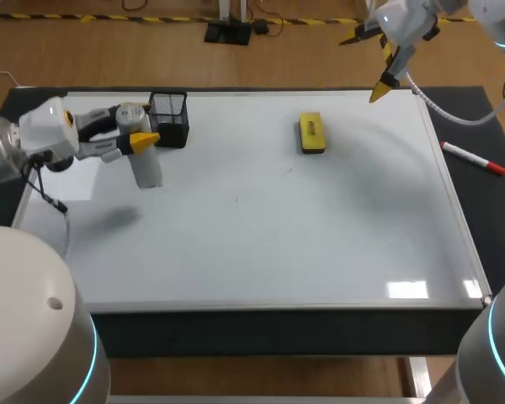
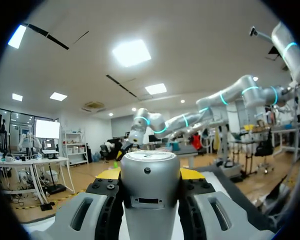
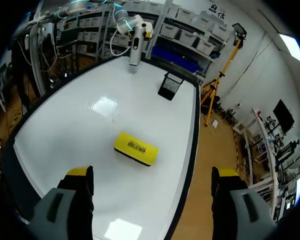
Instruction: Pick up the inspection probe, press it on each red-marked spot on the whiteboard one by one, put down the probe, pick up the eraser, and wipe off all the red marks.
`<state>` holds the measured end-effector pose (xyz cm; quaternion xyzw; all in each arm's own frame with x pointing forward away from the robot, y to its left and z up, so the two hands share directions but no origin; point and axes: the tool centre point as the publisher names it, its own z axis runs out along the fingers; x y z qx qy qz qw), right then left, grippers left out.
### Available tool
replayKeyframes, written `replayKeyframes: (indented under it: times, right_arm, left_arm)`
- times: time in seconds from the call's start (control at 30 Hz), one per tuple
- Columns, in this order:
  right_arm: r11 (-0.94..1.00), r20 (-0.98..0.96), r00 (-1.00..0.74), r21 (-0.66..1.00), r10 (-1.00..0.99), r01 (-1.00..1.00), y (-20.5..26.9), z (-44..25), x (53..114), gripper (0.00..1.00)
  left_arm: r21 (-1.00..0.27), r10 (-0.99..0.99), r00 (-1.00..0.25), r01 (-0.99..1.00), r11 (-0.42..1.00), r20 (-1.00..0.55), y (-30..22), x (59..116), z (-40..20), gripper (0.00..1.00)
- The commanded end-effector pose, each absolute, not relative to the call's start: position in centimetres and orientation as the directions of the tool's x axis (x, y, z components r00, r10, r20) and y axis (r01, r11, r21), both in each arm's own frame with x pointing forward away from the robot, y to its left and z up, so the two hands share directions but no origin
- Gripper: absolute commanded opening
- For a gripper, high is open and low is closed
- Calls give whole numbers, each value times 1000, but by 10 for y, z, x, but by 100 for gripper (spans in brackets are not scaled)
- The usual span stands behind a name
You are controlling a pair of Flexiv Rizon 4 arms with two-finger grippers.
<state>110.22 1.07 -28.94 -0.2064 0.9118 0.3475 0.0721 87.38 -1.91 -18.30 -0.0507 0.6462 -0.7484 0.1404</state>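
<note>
The inspection probe, a silver cylinder, is held by my left gripper, which is shut on it over the whiteboard's far left part. In the left wrist view the probe fills the gap between the fingers of the left gripper. Whether its lower end touches the board I cannot tell. The yellow eraser lies flat on the far middle of the board. My right gripper hangs open above the far right corner, and the eraser lies ahead of the right gripper. No clear red marks show.
A black mesh pen holder stands just right of the probe at the board's far edge. A red-capped marker lies on the dark table to the right of the board. Two faint small specks dot the board's middle.
</note>
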Motion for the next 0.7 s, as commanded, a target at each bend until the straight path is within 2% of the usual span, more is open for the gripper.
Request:
replayKeyframes:
  times: [0.03, 0.33, 0.7]
  right_arm:
    - [675, -273, -904, 601, -329, -427, 10, -289, 1102, 100]
    - [675, -273, -904, 601, -329, -427, 10, -289, 1102, 100]
    - [675, -273, -904, 601, -329, -427, 10, -289, 1102, 100]
  left_arm:
    - [-983, -214, -968, 155, -95, -132, -22, 899, -160, 0]
    - [-978, -79, -983, 176, -110, -168, -34, 939, -126, 0]
    - [-978, -2, -988, 156, -137, -157, -33, 985, -119, 0]
